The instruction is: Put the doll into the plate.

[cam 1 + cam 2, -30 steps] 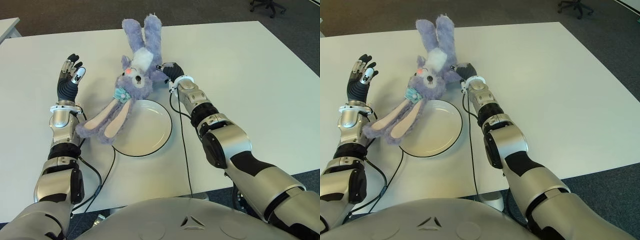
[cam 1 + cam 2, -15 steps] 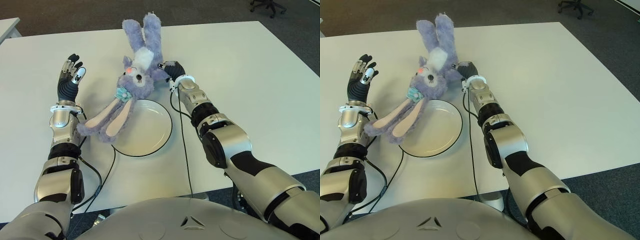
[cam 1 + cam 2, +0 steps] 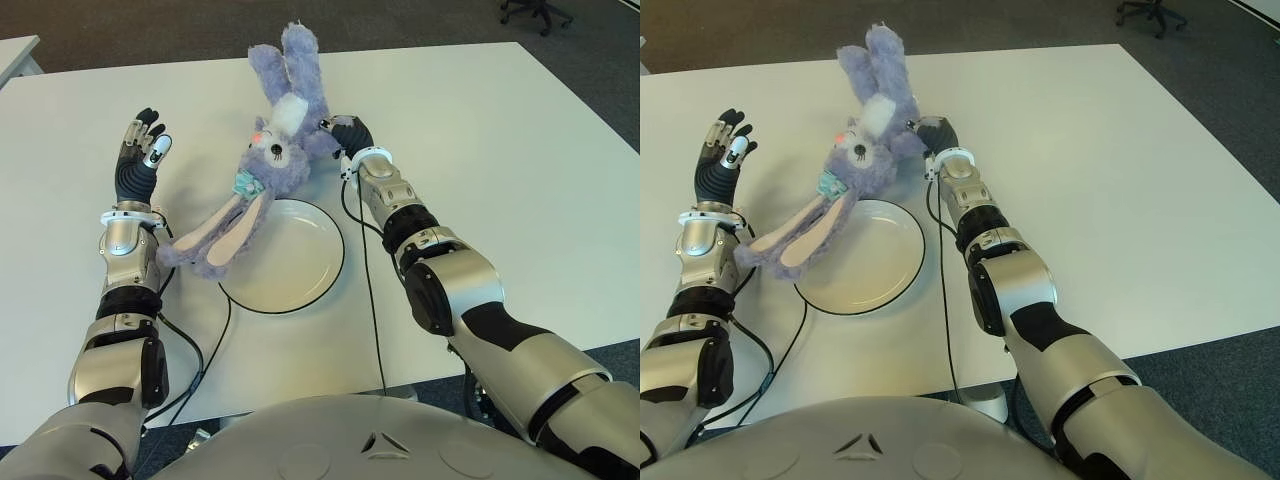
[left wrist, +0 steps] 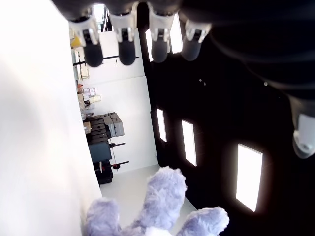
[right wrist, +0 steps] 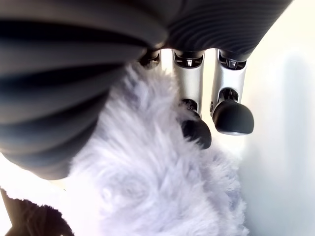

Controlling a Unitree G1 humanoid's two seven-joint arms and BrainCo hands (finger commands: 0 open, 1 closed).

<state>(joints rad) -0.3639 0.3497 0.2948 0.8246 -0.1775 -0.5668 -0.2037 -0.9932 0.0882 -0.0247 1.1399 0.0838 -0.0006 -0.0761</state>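
White table [image 3: 520,150] over dark carpet, an office chair [image 3: 528,12] cut off at the far edge. Right hand [image 3: 345,135] grips the purple doll [image 3: 275,150], its ears trailing over the plate [image 3: 300,265] rim; fingers mostly buried in fur. Left hand [image 3: 140,150] is raised beside, fingers spread.

Head pair looks down on the table [image 3: 480,110] — wrist cameras sit close behind their fingers.

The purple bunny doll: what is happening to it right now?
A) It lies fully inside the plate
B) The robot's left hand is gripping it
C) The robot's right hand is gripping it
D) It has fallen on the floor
C: the right hand is closed on the doll beside the plate, with fur between its fingers in the right wrist view, while the left hand is open and empty.
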